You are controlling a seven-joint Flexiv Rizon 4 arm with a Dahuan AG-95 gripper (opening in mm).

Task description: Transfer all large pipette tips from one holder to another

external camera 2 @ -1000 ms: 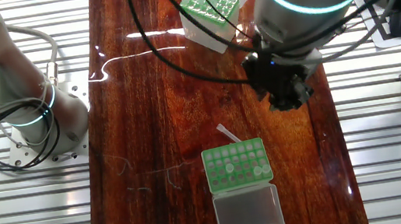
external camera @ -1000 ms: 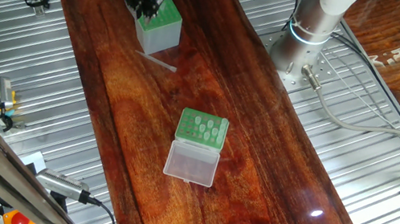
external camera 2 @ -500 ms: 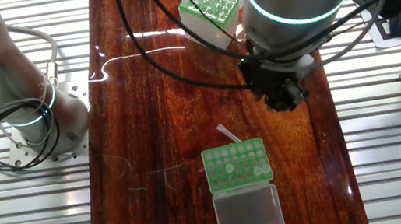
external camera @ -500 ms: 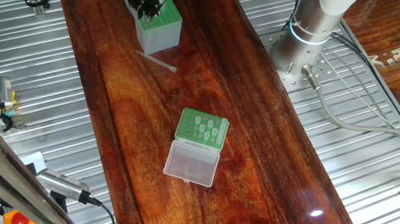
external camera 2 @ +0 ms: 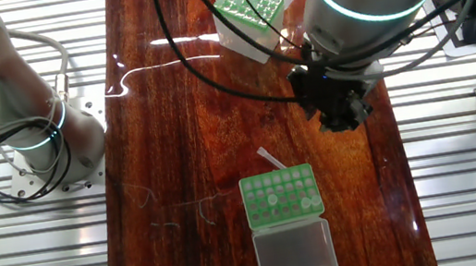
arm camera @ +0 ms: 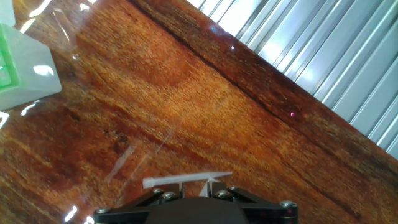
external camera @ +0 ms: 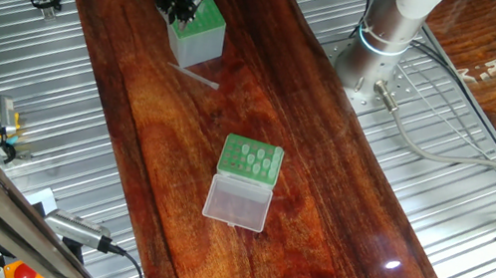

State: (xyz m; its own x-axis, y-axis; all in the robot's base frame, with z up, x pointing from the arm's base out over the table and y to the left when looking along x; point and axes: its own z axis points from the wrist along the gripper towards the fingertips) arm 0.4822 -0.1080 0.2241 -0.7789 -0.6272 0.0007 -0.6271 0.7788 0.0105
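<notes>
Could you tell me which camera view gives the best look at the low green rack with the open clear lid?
The other fixed view: the low green rack lies unobstructed, with its grid of holes and the flat clear lid resolved. One fixed view shows the rack smaller, holes indistinct. The hand view does not show it, only the taller box's corner.

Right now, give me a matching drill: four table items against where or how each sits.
1. low green rack
2. clear lid
3. tall translucent box
4. loose pipette tip

A. lying flat on the wood, outside both holders
B. standing well below the gripper, off to one side
C. swung open, flat on the table
D. mid-table, holes facing up, hinged to the lid

Pairs: 1-D, 2-C, 3-B, 4-A
</notes>
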